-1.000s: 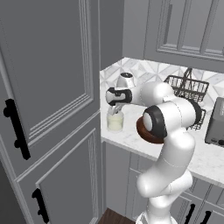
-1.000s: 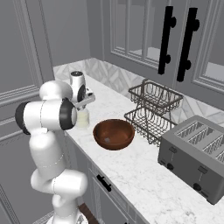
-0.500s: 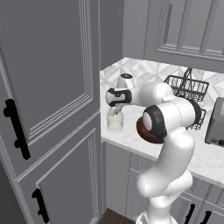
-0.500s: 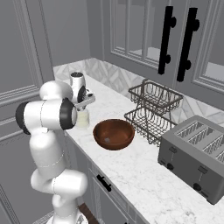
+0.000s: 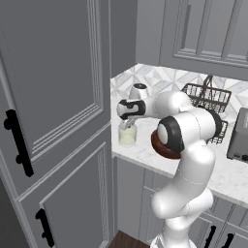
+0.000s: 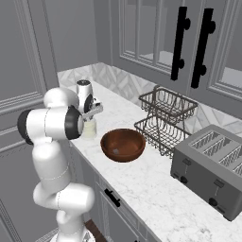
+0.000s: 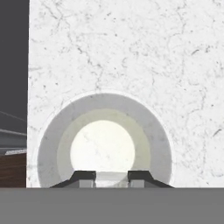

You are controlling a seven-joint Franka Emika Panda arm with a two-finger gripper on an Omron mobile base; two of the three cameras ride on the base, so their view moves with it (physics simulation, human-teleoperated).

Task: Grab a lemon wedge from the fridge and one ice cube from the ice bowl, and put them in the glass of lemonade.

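Note:
The glass of lemonade (image 5: 128,135) (image 6: 89,128) stands near the counter's left end, close to the front edge. My gripper (image 5: 127,125) (image 6: 92,113) points down directly over it. In the hand view I look straight into the glass (image 7: 103,146), whose pale liquid fills a round rim. My gripper (image 7: 111,177) is shut on a small pale block, the ice cube (image 7: 111,178), held over the glass's near rim. The ice bowl (image 5: 164,145) (image 6: 123,144), brown and round, sits just right of the glass. The lemon wedge is hidden and the fridge is out of view.
A tall panelled grey cabinet (image 5: 53,111) with black handles rises left of the counter. A black wire basket rack (image 6: 165,118) and a toaster (image 6: 212,165) stand further right. Bare marble counter (image 6: 156,184) lies in front of them.

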